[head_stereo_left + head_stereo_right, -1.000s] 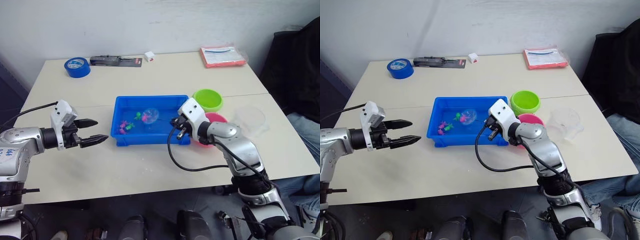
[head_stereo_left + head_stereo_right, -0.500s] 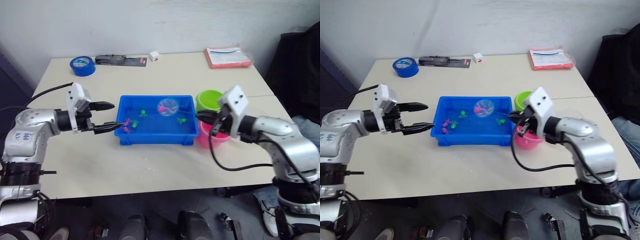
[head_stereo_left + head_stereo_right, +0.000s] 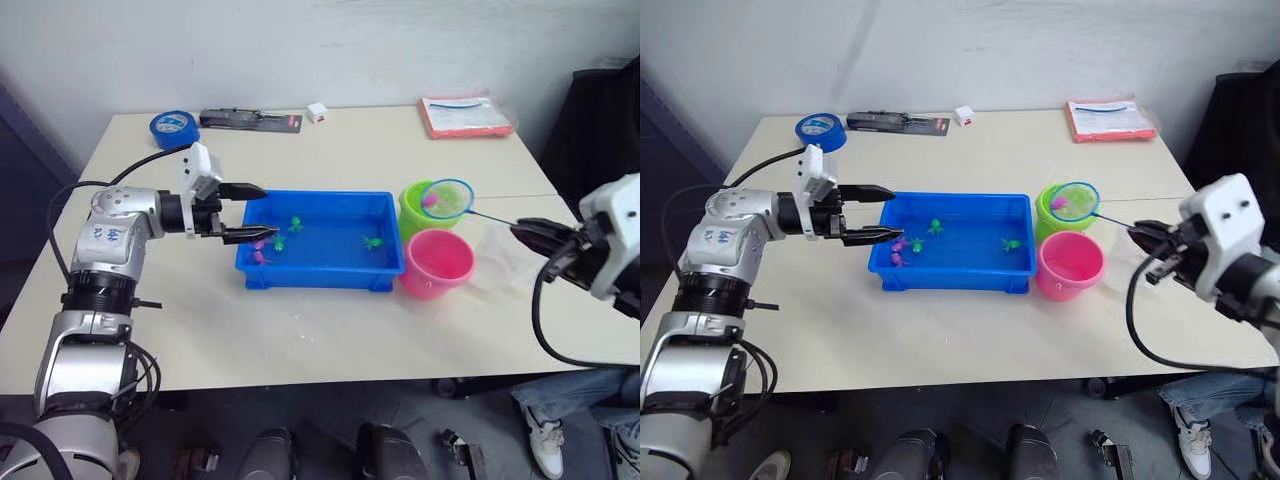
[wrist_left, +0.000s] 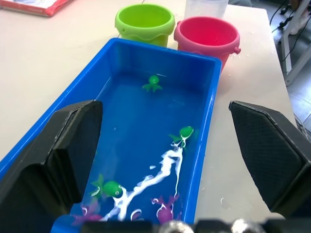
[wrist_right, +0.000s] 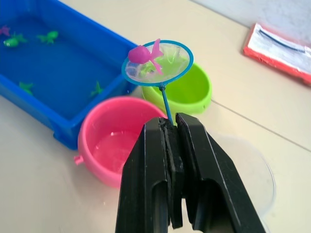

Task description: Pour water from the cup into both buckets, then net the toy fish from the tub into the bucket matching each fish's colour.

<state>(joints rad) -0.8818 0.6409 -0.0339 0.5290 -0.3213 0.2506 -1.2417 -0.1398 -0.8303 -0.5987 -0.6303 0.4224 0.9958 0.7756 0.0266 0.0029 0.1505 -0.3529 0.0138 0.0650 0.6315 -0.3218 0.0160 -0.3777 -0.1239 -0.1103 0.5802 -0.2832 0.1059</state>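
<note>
Riding in the net point(image 5: 158, 63) is a pink fish point(image 5: 146, 53), plain to see in the right wrist view; from the head views it is just a pink speck in the mesh. The blue ring hangs above the green bucket point(image 3: 425, 205), tilted, right beside the pink bucket point(image 3: 437, 264). Its thin handle runs from the ring out toward the right gripper point(image 3: 535, 238), whose fingers are pinched tight on the stick. The clear cup point(image 3: 497, 255) sits between pink bucket and gripper. Water glints in the pink bucket. Green and purple-pink fish point(image 4: 182, 132) lie in the tub point(image 3: 320, 280). The left gripper point(image 3: 252, 211) hovers over the tub's left end, fingers spread wide, holding nothing.
</note>
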